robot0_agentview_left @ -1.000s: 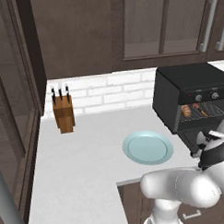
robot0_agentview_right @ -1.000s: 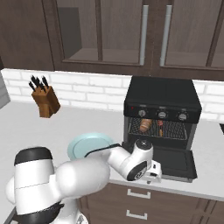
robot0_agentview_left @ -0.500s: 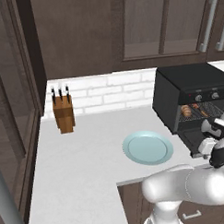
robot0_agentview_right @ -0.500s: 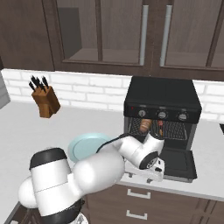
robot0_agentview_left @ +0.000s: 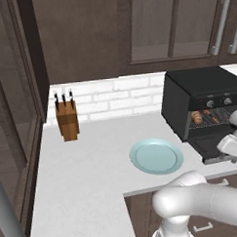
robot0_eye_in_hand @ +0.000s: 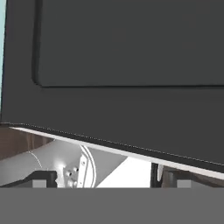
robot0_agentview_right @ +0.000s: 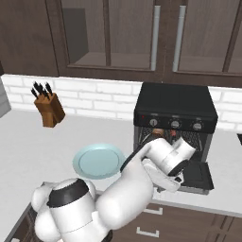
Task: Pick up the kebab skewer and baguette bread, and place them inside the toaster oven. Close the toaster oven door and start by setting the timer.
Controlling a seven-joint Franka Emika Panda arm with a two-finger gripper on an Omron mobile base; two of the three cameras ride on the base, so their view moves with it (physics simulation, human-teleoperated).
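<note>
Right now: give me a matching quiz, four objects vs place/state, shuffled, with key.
Things:
1. toaster oven door
2. plate
3. knife block
4. kebab skewer

Place or state:
A. on the counter by the white brick wall, far left
B. dropped open, lying flat in front of the oven
C. on the wire rack inside the toaster oven
D. pale blue, on the counter left of the oven

Pairs: 1-B, 2-D, 3-A, 4-C
</note>
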